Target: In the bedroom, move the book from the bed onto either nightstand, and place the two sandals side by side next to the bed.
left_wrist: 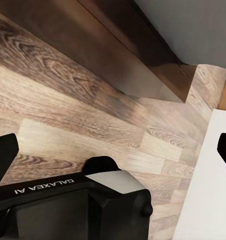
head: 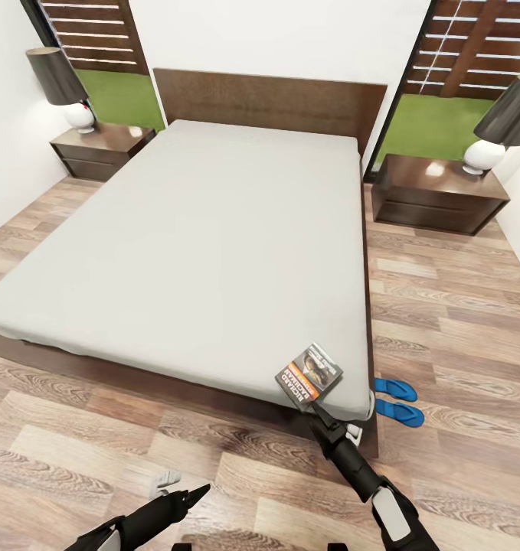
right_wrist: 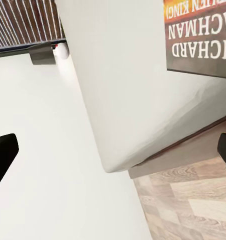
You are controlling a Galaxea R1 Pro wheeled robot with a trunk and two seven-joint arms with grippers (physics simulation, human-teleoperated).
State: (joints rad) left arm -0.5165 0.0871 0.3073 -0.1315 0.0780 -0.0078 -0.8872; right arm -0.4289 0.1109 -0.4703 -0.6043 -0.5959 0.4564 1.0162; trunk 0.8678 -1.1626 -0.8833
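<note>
The book, dark with an orange band, lies at the near right corner of the bed's grey mattress. In the right wrist view the book is just ahead, and my right gripper is open, its fingertips wide apart and level with the mattress edge. From the head view the right gripper sits just below the book's near edge. Two blue sandals lie close together on the floor beside the bed's right foot corner. My left gripper hangs open over the floor.
One nightstand stands left of the headboard and another nightstand to its right, each carrying a lamp. The dark bed frame borders wood-plank floor on both sides. White walls close in left and right.
</note>
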